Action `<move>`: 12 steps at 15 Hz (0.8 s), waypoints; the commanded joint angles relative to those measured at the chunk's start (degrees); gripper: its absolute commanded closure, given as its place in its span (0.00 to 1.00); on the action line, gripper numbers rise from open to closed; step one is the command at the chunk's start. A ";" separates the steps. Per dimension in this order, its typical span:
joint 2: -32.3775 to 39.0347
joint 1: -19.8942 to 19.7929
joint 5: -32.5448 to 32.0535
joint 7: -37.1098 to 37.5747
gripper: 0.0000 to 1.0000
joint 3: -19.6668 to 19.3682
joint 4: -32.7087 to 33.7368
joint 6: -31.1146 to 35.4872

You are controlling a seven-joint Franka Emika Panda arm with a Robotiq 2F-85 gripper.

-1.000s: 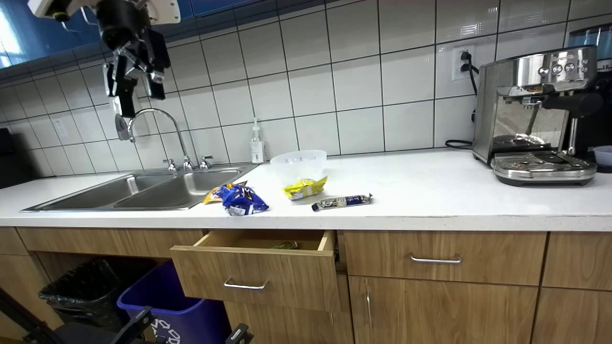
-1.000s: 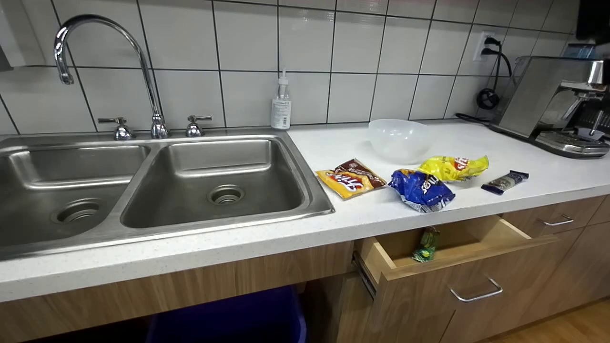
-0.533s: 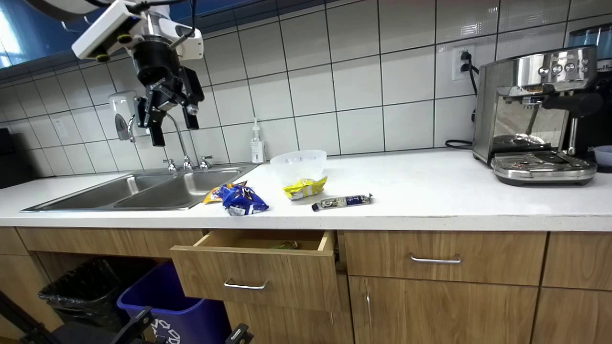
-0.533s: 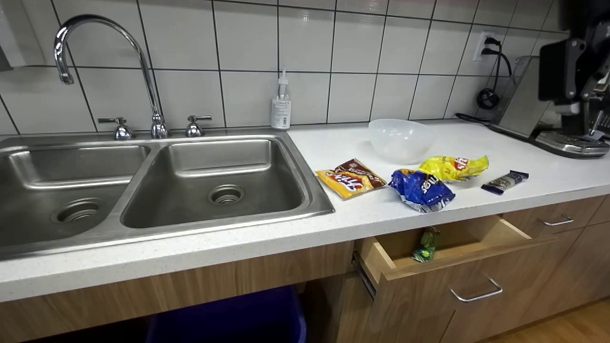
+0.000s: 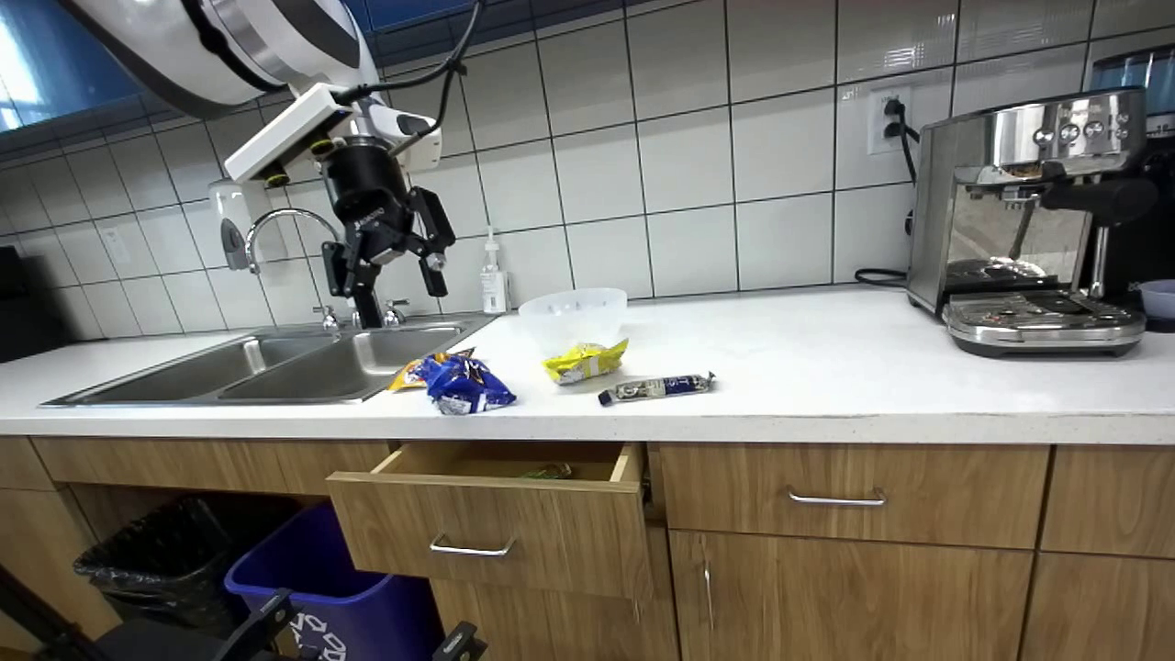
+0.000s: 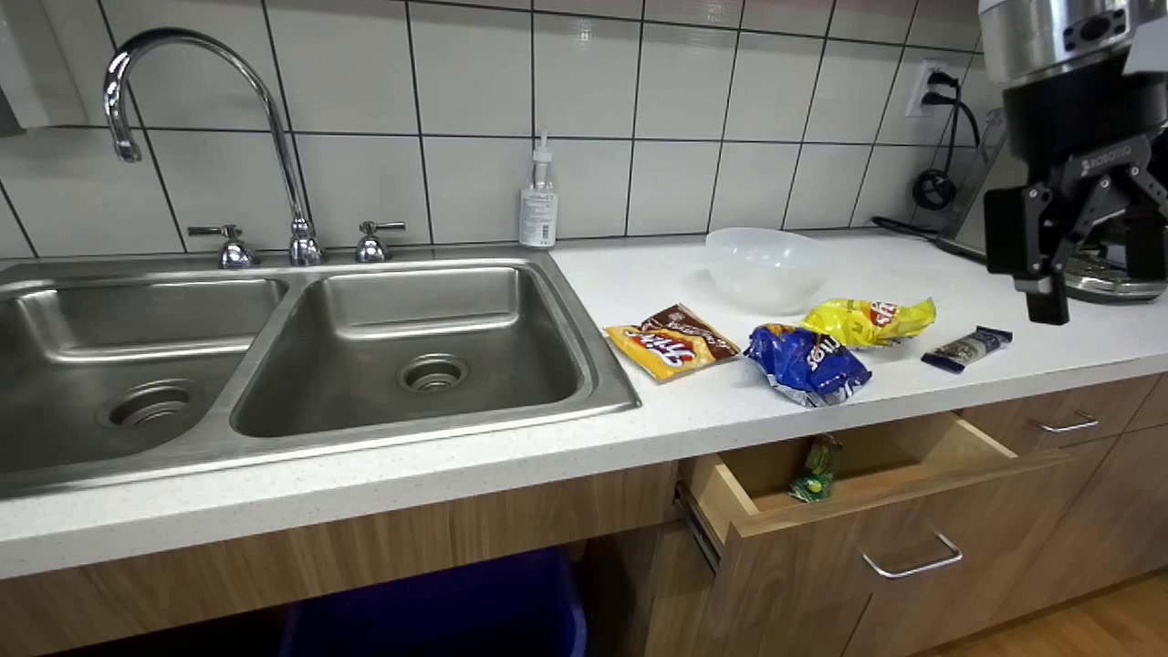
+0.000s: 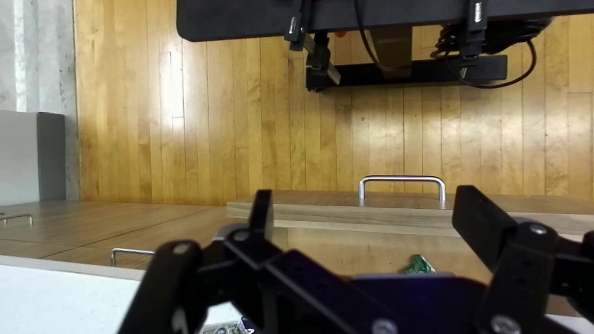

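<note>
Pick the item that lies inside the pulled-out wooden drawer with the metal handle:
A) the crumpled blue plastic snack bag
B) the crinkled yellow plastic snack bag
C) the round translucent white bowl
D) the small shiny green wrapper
D: in an exterior view the small shiny green wrapper lies inside the pulled-out wooden drawer, while the other three items are up on the white countertop.

1. In an exterior view, the gripper (image 6: 1097, 278) hangs before the coffee machine (image 6: 1002, 164), jaws apart.
2. A bowl (image 6: 765, 269) stands on the counter (image 6: 630, 283) near the yellow bag (image 6: 853, 323).
3. A blue bag (image 6: 808, 367) lies between packet (image 6: 673, 343) and bar (image 6: 967, 349).
4. The open drawer (image 6: 894, 538) holds a wrapper (image 6: 817, 470).
</note>
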 commanded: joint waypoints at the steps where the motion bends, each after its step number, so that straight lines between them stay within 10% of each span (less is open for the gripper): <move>1: 3.16 0.11 -2.98 0.35 0.00 -0.92 0.80 -0.71; 12: 3.26 0.61 -1.86 0.09 0.00 -1.38 0.05 0.36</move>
